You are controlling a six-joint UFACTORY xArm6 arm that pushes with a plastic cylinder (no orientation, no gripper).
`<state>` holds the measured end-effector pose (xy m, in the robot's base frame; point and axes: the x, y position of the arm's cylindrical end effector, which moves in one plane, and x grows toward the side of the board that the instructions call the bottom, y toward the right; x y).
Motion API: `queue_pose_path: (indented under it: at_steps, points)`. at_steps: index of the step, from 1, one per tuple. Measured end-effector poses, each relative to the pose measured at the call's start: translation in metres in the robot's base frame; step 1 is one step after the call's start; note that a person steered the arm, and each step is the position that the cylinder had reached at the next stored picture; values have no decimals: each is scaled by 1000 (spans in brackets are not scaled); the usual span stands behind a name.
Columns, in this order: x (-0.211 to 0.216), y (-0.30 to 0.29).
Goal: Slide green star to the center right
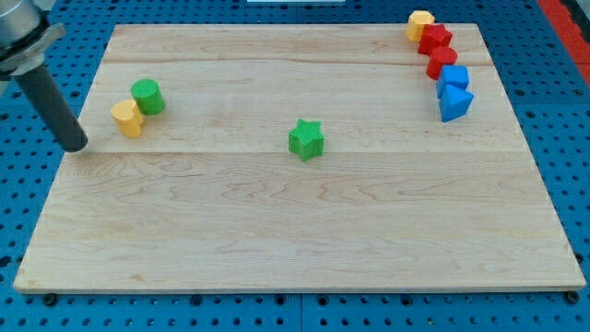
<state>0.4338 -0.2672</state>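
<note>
The green star (306, 138) lies near the middle of the wooden board (295, 231), a little above centre. My tip (76, 147) rests at the board's left edge, far to the left of the star. It stands just left of and below a yellow block (127, 118) and a green cylinder (147, 96), touching neither.
At the view's top right sits a cluster: a yellow block (420, 24), a red star (435, 39), a red block (442, 62), a blue block (453, 77) and a blue triangle (454, 102). Blue pegboard surrounds the board.
</note>
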Motion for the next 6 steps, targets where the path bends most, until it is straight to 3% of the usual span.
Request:
queue_pose_path:
  at_steps: [2, 4, 6]
  points:
    - [-24, 58]
    - [-25, 213]
    - [6, 302]
